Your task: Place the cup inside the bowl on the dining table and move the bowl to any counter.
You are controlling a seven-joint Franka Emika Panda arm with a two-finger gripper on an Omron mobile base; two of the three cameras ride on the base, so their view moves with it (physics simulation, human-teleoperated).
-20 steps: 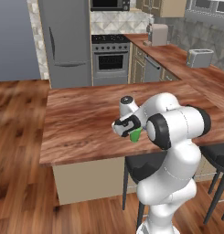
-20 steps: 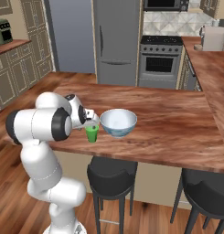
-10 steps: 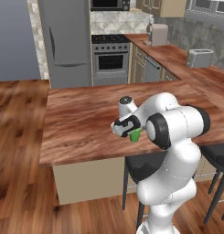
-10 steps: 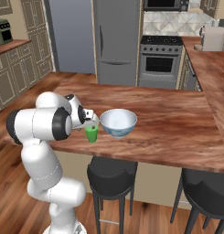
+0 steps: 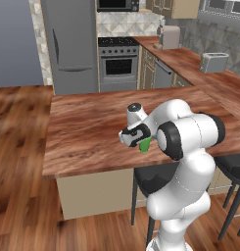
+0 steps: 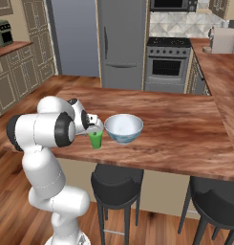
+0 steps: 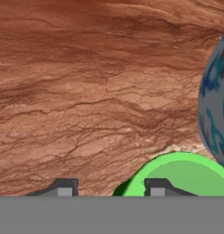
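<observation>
Cup [image 6: 95,139] upright beside bowl [image 6: 123,128]; claw [image 7: 106,187] spread, one fingertip over rim. Centre before pinching.

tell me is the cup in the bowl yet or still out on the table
Out. The cup stands upright on the dining table beside the bowl.
</observation>
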